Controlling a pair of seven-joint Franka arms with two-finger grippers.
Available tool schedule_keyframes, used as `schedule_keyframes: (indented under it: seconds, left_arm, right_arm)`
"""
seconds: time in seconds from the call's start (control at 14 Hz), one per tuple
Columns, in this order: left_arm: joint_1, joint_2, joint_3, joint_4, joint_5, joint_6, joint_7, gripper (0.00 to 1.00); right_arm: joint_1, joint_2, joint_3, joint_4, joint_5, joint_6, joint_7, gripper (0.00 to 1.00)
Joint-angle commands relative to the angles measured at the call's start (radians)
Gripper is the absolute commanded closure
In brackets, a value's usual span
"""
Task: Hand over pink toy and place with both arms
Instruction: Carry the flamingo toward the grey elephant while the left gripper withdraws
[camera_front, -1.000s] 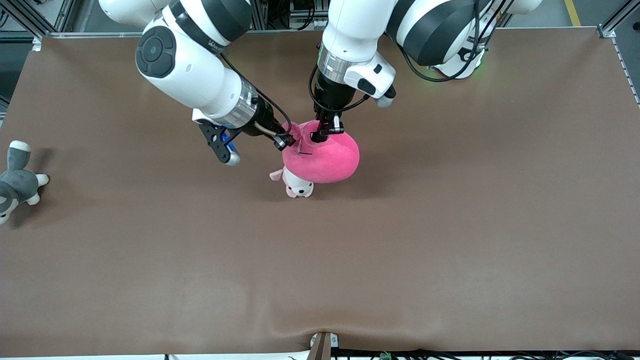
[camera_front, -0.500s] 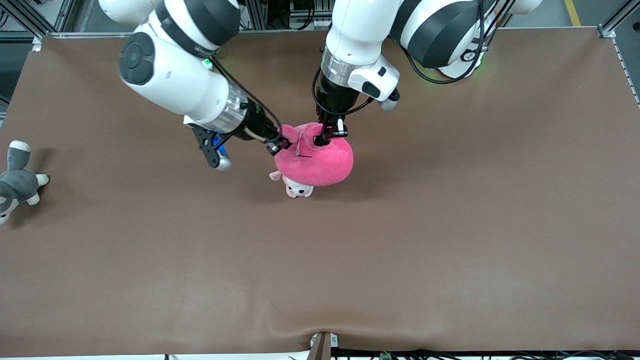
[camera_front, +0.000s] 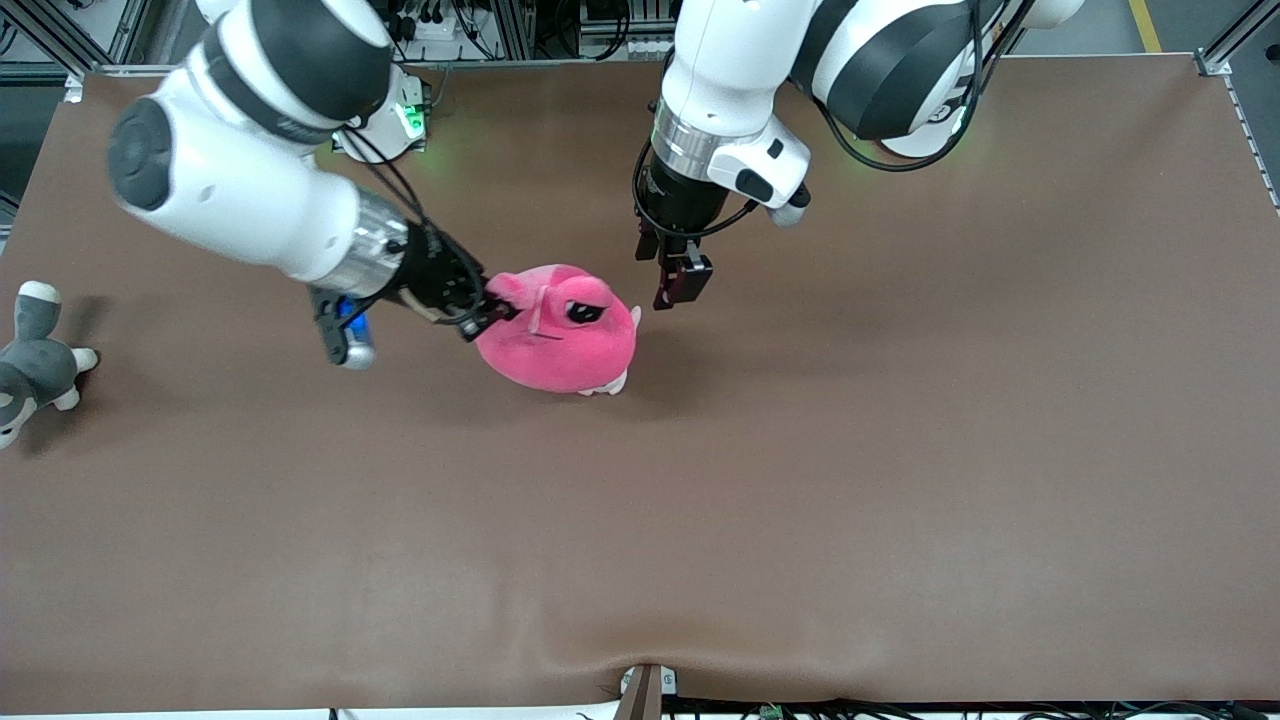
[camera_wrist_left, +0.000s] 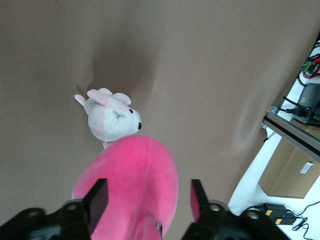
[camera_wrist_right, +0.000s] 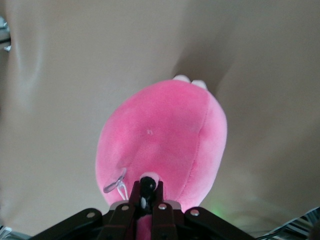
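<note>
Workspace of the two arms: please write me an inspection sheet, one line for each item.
Surface: brown table cover, wrinkled at the edge nearest the front camera.
Job's things: pink toy hangs from the right gripper above the table.
Clutter: small pale puppy plush lying under the pink toy; grey-and-white dog plush at the right arm's end.
Grippers: right gripper shut on a bump on the toy; left gripper open, empty, beside the toy.
Cables: black cables looping at both wrists.
Surroundings: metal frame, equipment near the bases.

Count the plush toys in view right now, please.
3: the pink toy held by the right end effector; a pale puppy plush partly hidden beneath it; a grey dog plush at the right arm's end.
</note>
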Motion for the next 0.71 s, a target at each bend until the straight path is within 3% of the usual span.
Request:
schedule_keyframes:
  seconds: [0.0,0.29,0.5,0.64]
  left_arm:
    - [-0.003,-0.001,0.030,0.021,0.023,-0.024,0.020,0.00]
    - [0.042,-0.007,0.053,0.020,0.012,-0.067,0.152,0.00]
    - [0.082,-0.038,0.054,-0.002,0.012,-0.090,0.212,0.00]
    - [0.118,-0.042,0.053,-0.011,0.014,-0.127,0.232,0.00]
  right_arm:
    - [-0.147,-0.003,0.010,0.015,0.016,-0.123,-0.146,1.00]
    - [-0.421,0.007,0.008,-0.017,0.004,-0.304,-0.498,1.00]
    - [-0.578,0.070,0.008,-0.072,-0.023,-0.314,-0.748,1.00]
    - [-0.621,0.119,0.007,-0.108,-0.075,-0.298,-0.829,1.00]
